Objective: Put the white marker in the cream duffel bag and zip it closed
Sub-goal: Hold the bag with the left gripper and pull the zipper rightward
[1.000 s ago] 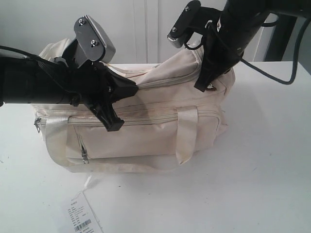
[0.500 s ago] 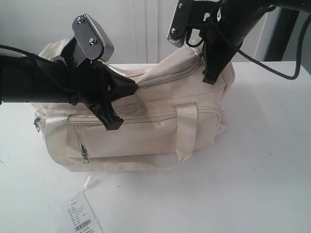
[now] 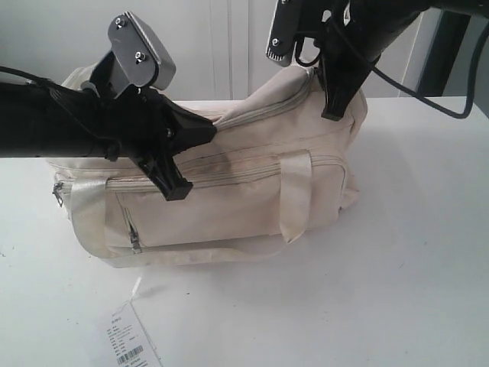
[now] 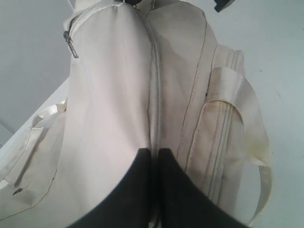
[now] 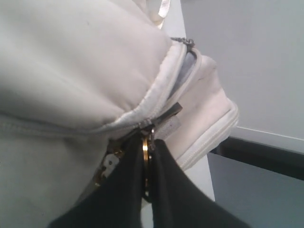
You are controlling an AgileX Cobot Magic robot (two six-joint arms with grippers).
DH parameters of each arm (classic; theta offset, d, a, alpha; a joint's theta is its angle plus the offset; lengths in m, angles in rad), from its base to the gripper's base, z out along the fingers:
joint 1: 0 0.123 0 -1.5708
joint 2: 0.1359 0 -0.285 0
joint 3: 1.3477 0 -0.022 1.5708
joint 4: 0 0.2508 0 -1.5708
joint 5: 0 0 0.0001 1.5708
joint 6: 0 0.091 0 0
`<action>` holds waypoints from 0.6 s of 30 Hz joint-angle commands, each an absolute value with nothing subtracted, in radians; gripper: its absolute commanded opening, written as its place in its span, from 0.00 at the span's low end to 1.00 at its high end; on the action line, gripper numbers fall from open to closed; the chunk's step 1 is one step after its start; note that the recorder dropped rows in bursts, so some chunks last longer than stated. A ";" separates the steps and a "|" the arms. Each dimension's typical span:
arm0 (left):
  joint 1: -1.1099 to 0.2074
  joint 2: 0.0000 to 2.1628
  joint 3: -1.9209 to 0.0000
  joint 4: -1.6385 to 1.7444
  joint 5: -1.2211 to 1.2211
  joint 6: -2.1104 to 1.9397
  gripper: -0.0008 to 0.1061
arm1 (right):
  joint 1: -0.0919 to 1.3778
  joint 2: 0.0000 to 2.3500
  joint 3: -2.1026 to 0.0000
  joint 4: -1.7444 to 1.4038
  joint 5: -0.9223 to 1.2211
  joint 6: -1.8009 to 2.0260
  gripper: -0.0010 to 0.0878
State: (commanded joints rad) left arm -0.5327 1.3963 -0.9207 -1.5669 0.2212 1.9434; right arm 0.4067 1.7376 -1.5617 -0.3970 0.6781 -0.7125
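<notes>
One cream duffel bag (image 3: 229, 206): left fingers (image 4: 133, 190) pinch its fabric, right fingers (image 5: 118, 190) clamp its zip pull (image 5: 145, 142).

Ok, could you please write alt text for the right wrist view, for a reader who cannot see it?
The shut right gripper pinches the gold ring of the zipper pull on the cream duffel bag, whose fabric fills most of the picture. Past the slider, a narrow gap in the zipper shows.
</notes>
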 joint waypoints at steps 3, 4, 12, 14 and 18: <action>-0.533 1.397 -0.919 -1.546 0.242 1.943 0.01 | 0.407 1.738 -1.562 -0.397 0.686 -0.712 0.01; -0.533 1.397 -0.919 -1.534 0.253 1.943 0.01 | 0.407 1.738 -1.562 -0.397 0.704 -0.711 0.01; -0.533 1.403 -0.919 -1.484 0.250 1.936 0.01 | 0.407 1.733 -1.562 -0.283 0.890 -0.803 0.01; -0.533 1.409 -0.919 -1.446 0.229 1.897 0.08 | 0.407 1.726 -1.562 -0.220 0.921 -0.887 0.01; -0.533 1.409 -0.919 -1.435 0.166 1.883 0.33 | 0.407 1.706 -1.562 -0.188 0.937 -0.920 0.01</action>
State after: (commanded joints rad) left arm -0.5327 1.4091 -0.9188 -1.4350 0.1655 1.8826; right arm 0.4067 1.7058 -1.5617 -0.1882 0.9368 -0.9203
